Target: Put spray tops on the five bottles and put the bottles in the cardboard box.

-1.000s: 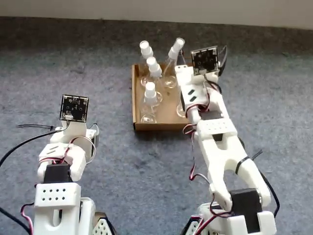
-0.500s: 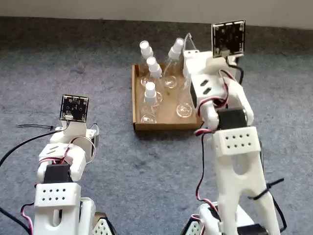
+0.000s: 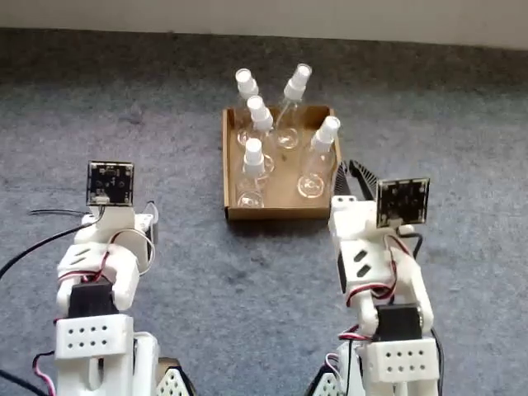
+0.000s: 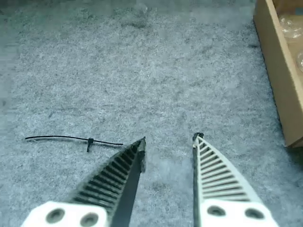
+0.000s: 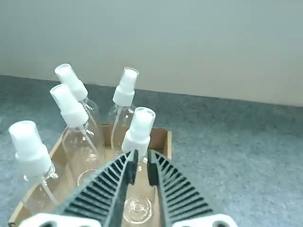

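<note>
Bottles point(image 3: 253, 165), five, clear plastic with white spray tops point(image 3: 247, 81), upright inside brown cardboard box point(image 3: 224, 165). Right gripper point(image 5: 142, 156) just beside box, narrow gap, empty. Left gripper point(image 4: 168, 139) above grey carpet point(image 3: 165, 107), part open.

High view: fixed, set above and behind both arms, looking down and forward over the grey carpet point(image 3: 165, 124) to the far wall point(image 3: 264, 12).

Left wrist view: close to the surface, angled down past the left gripper point(image 4: 168, 141), with the cardboard box point(image 4: 279, 71) at the frame edge.

Right wrist view: low, almost level, looking past the right gripper point(image 5: 142, 158) at the spray bottles point(image 5: 138, 126), close up.

Box shared by all three views.
</note>
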{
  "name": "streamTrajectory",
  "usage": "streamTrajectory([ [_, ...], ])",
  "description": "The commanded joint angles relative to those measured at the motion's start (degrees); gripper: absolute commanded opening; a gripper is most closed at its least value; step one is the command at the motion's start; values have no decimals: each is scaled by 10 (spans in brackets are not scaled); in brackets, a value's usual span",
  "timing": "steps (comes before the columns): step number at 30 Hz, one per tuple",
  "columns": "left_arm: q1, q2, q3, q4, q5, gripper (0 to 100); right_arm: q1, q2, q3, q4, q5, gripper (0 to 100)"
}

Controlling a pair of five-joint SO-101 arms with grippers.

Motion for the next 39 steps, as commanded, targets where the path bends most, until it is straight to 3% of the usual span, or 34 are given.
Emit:
streamTrajectory([
  [1,-29,-108,13,16,41,161,11,-116,72,29,-2,5],
  [5,-31,-237,73,38,41,161,10,-225,164,62,-2,5],
  [9,-29,-342,150,54,40,161,11,-211,220,93,-4,5],
  [18,-31,-308,227,61,40,162,30,-221,297,155,-6,5],
  [33,-31,-311,227,242,40,159,30,-221,298,396,-3,5],
  [39,-31,-311,227,253,40,159,29,-220,298,465,-3,5],
])
